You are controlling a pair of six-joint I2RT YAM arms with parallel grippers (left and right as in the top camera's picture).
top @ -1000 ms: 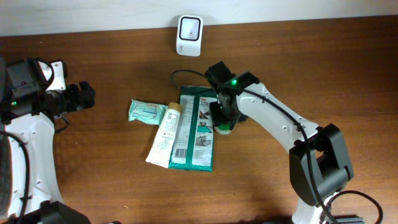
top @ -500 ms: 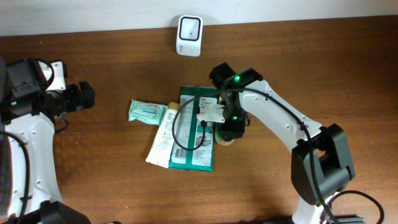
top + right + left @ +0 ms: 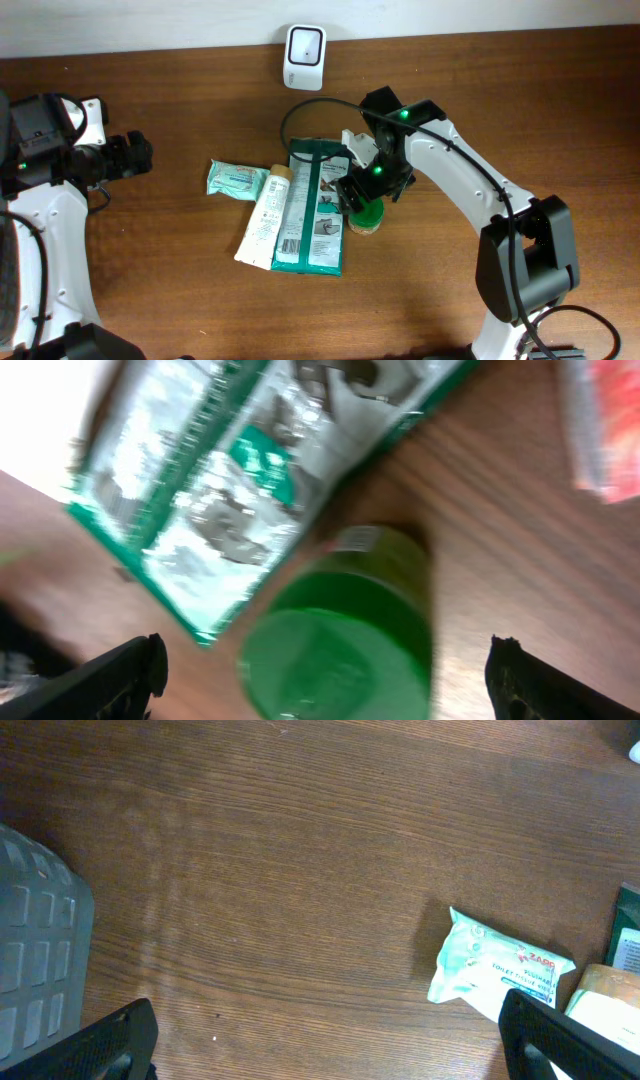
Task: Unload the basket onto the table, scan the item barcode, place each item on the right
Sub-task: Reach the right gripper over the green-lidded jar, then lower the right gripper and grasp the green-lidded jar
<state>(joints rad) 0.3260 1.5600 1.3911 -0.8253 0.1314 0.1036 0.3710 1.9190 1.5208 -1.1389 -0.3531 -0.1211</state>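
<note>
Both sets gape open: right fingers point(image 3: 110, 675) above a green bottle point(image 3: 335, 630), left fingers point(image 3: 100, 1045) at nine o'clock over the surface point(image 3: 250, 870).

Green bottle point(image 3: 366, 217) just beside flat pouch point(image 3: 315, 205)

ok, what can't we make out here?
- Right wrist: green jar blurred, label unreadable.
- Overhead: jar partly hidden under the right gripper; print on the white tube is too small to read.
- Left wrist: tube cut off by the right edge.
</note>
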